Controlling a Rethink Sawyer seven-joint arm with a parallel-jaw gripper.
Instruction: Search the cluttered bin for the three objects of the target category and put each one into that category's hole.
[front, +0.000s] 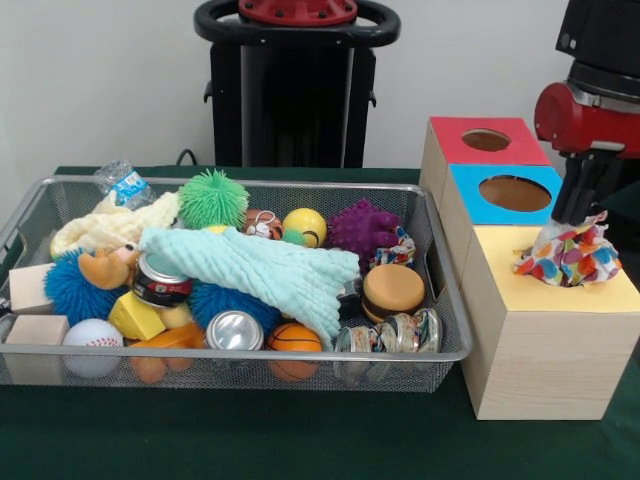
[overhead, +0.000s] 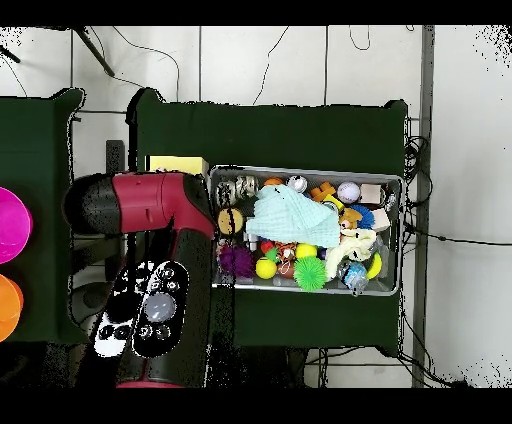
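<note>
The wire mesh bin (front: 240, 354) fills the left and middle of the front view and also shows in the overhead view (overhead: 300, 171). My gripper (front: 573, 220) hangs over the yellow-topped box (front: 610, 295) at the right. It is shut on a bunched polka-dot cloth (front: 567, 258) whose lower part rests on the yellow top. That cloth hides the hole. A second polka-dot cloth (front: 397, 248) lies in the bin by the purple spiky ball (front: 362, 228). No third one shows. In the overhead view my arm (overhead: 165, 260) hides the gripper.
The blue-topped box (front: 515, 193) and the red-topped box (front: 487, 140) stand behind the yellow one. A mint-green cloth (front: 270, 272) drapes over the bin's middle. Around it lie cans, balls, wooden blocks, a toy burger (front: 393, 290) and a cream knitted cloth (front: 110, 228).
</note>
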